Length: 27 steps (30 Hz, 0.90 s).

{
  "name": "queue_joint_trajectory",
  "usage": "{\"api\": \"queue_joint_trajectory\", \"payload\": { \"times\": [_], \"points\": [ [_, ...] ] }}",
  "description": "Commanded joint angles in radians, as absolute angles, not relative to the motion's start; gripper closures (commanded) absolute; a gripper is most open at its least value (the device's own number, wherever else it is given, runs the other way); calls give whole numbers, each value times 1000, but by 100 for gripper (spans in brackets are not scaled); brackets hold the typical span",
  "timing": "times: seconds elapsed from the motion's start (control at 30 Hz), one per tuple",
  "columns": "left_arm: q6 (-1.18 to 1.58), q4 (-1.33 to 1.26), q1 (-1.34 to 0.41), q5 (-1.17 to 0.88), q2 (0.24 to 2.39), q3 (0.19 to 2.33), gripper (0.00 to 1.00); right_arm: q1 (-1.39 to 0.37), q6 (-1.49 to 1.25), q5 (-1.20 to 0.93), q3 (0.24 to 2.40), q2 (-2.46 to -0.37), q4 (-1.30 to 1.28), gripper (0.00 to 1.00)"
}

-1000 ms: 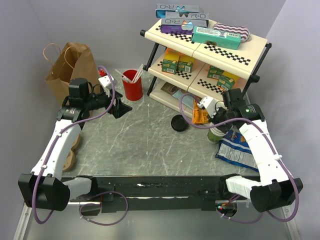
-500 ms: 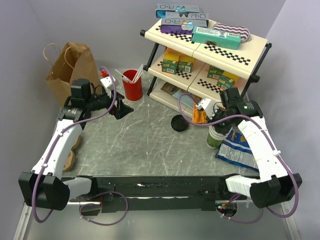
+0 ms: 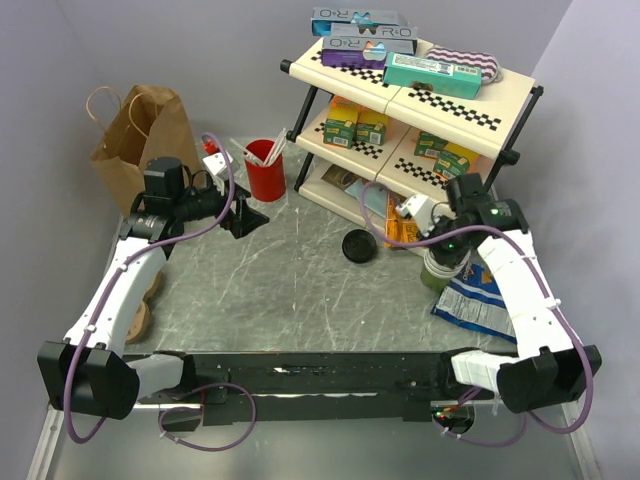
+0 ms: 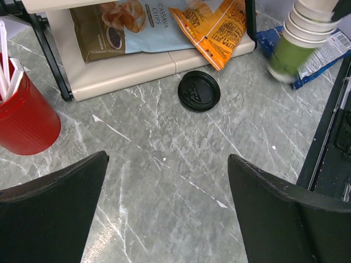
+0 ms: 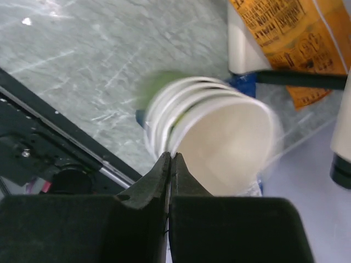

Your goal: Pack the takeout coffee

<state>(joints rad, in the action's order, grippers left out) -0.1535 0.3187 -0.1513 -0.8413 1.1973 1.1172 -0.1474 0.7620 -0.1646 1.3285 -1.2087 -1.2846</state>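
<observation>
Green paper cup stack (image 4: 290,52), right of the black lid (image 4: 199,91), may drop if the right fingers (image 5: 153,181) — pressed together at its rim — open; left fingers (image 4: 55,186) spread wide.

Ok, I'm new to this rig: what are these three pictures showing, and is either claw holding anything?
Two white robot arms sit bolted at the near edge of the grey table. The wide picture looks down from behind them; the other two are wrist cameras. The left gripper is open and empty, facing a round black plastic lid; no cup sits beneath. The right gripper is shut at the rim of a lidless stack of green paper cups; it's holding them. Also: a red cup of white sticks, a brown paper bag, a cream shelf rack.
</observation>
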Motion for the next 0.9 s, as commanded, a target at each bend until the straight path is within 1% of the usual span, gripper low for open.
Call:
{"api": "queue_joint_trajectory", "payload": {
  "times": [0.0, 0.03, 0.07, 0.1, 0.13, 0.17, 0.2, 0.23, 0.27, 0.3, 0.33, 0.37, 0.4, 0.43, 0.47, 0.5, 0.53, 0.57, 0.6, 0.63, 0.67, 0.7, 0.73, 0.77, 0.8, 0.83, 0.87],
  "points": [
    [-143, 284, -161, -867, 1196, 1117, 3, -126, 781, -315, 1361, -1172, -1293, 100],
    [-141, 287, -161, -871, 1200, 1120, 3, -106, 740, -293, 1368, -1186, -1272, 100],
    [-143, 291, -161, -873, 1201, 1124, 3, -195, 726, -85, 1347, -1184, -1247, 100],
    [-144, 291, -164, -868, 1200, 1124, 3, -239, 780, -37, 1278, -1174, -1229, 100],
    [-143, 284, -164, -867, 1198, 1121, 3, -256, 790, -72, 1272, -1154, -1236, 100],
    [-138, 279, -164, -868, 1198, 1117, 3, -165, 792, -175, 1301, -1155, -1264, 100],
    [-137, 278, -164, -870, 1197, 1115, 3, -140, 737, -210, 1337, -1166, -1269, 100],
    [-137, 281, -164, -871, 1198, 1115, 3, -164, 715, -111, 1312, -1169, -1212, 100],
    [-137, 282, -166, -870, 1198, 1118, 3, -239, 744, -47, 1264, -1164, -1224, 100],
    [-138, 284, -166, -868, 1195, 1117, 3, -220, 764, -161, 1288, -1164, -1239, 100],
    [-138, 282, -166, -867, 1193, 1115, 3, -151, 767, -322, 1349, -1183, -1338, 100],
    [-140, 284, -166, -867, 1193, 1114, 3, -79, 741, -397, 1424, -1202, -1338, 100],
    [-141, 285, -167, -870, 1193, 1115, 3, -104, 680, -242, 1410, -1210, -1312, 100],
    [-140, 285, -167, -867, 1195, 1117, 3, -171, 714, -144, 1375, -1201, -1289, 100],
    [-138, 279, -167, -867, 1195, 1114, 3, -205, 741, -134, 1349, -1189, -1281, 100],
    [-132, 276, -167, -867, 1193, 1112, 3, -107, 756, -229, 1395, -1198, -1322, 100],
    [-130, 275, -169, -868, 1193, 1114, 3, -51, 729, -435, 1446, -1216, -1345, 100],
    [-130, 278, -169, -874, 1195, 1117, 3, -52, 697, -366, 1447, -1229, -1318, 100],
    [-135, 285, -173, -873, 1198, 1120, 3, -131, 710, -192, 1393, -1209, -1287, 100],
    [-138, 285, -173, -870, 1197, 1121, 3, -255, 748, -57, 1335, -1186, -1269, 100],
    [-135, 279, -175, -867, 1195, 1117, 3, -224, 764, -221, 1362, -1172, -1263, 100],
    [-130, 278, -175, -867, 1195, 1115, 3, -128, 759, -426, 1429, -1198, -1364, 100],
    [-132, 282, -175, -873, 1196, 1115, 3, -42, 717, -521, 1466, -1224, -1380, 100],
    [-133, 287, -175, -871, 1198, 1120, 3, -93, 692, -382, 1456, -1241, -1388, 100],
    [-138, 290, -178, -868, 1198, 1120, 3, -150, 722, -286, 1419, -1226, -1356, 100],
    [-140, 287, -178, -868, 1192, 1118, 3, -199, 738, -217, 1378, -1197, -1310, 100],
    [-138, 285, -178, -865, 1192, 1112, 3, -187, 742, -204, 1329, -1166, -1266, 100]
  ]
}}
